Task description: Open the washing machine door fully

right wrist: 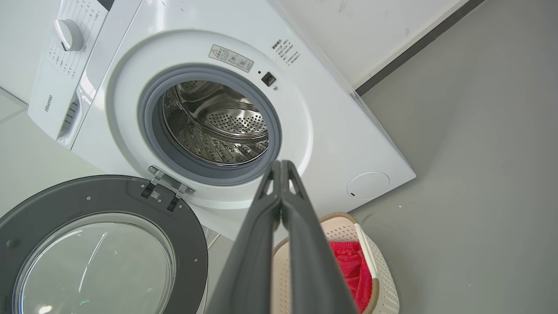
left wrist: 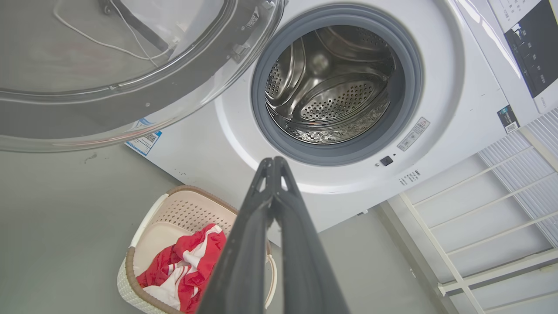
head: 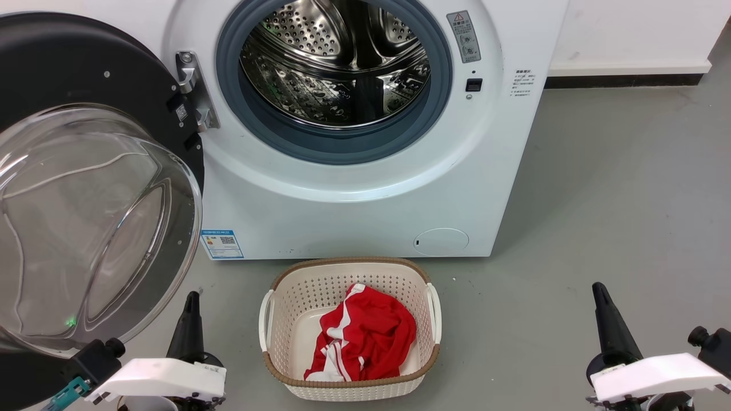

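Note:
The washing machine door (head: 63,74) is swung wide to the left on its metal hinge (head: 191,91), its black ring and bulging glass bowl (head: 85,228) facing me. The door (right wrist: 100,244) shows again at the lower left of the right wrist view, and its glass (left wrist: 122,65) at the top left of the left wrist view. The steel drum mouth (head: 334,68) is uncovered. My left gripper (head: 193,297) is shut and empty, low beside the door's lower edge, apart from it. My right gripper (head: 598,288) is shut and empty at the lower right, far from the door.
A white laundry basket (head: 274,308) holding a red and white garment (head: 365,337) stands on the grey floor in front of the machine, between my arms. A small round white flap (head: 441,241) sits low on the machine front. A white rack (left wrist: 479,209) stands to the machine's right in the left wrist view.

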{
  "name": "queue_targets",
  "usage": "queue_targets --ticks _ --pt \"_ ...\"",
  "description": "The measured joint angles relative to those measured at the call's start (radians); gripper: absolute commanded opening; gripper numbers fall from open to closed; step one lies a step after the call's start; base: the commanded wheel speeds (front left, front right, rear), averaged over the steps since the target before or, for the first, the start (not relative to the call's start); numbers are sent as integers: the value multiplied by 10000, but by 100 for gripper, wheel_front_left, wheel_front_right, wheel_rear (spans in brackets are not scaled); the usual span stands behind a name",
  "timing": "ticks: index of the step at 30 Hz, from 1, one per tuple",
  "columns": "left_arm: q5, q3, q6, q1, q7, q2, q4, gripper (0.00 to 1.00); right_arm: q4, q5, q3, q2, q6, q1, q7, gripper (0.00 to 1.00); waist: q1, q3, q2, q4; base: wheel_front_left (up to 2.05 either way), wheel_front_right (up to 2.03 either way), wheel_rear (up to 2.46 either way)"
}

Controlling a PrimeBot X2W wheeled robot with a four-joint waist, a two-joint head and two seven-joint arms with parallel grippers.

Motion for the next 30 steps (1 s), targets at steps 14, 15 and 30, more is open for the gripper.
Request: queue_targets --ticks 14,15,30 --pt "-1774 82 -113 -179 435 -2 132 0 238 1822 -132 -38 0 -249 355 0 0 18 0 19 0 0 0" --pt "-1891 86 -113 -210 451 -2 140 0 247 1942 -142 -38 0 -275 393 0 0 19 0 20 0 0 0" --pt "-3538 180 -201 -329 876 -4 270 0 466 3599 -278 -50 0 -555 746 0 0 39 0 41 0 0 0"
